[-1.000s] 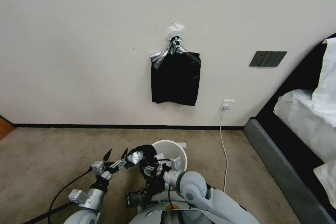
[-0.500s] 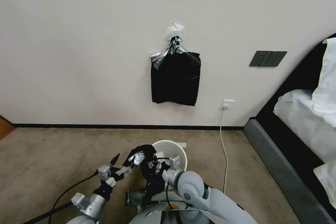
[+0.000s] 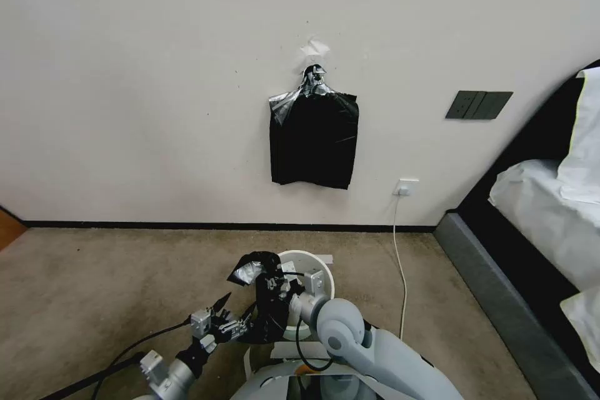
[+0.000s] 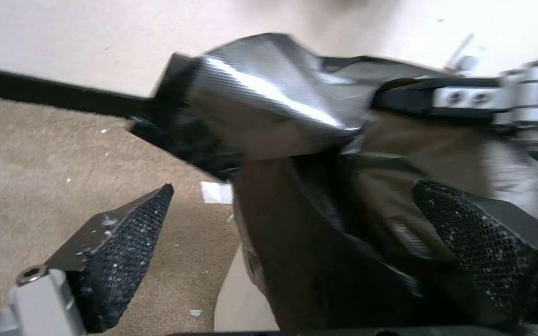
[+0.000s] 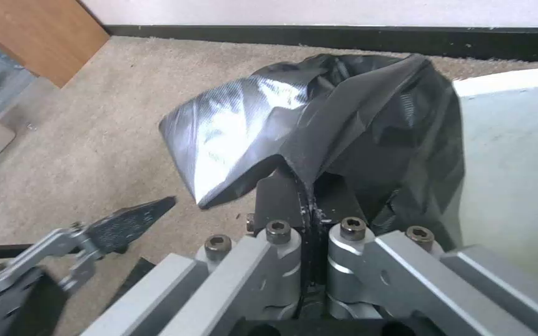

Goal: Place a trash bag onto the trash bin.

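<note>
**Bag pinched at the bin's rim, second claw closing in**

Trouble we can picture: the thin film tearing or slipping out if the arms pull apart too hard. Our right gripper (image 5: 306,186), low centre of the head view, is clamped tight on the trash bag (image 3: 265,290), glossy, crumpled, draped beside the cream trash bin (image 3: 322,275). Our left gripper (image 4: 319,224), lower left, stands wide apart, straddling the plastic, holding nothing.
</note>
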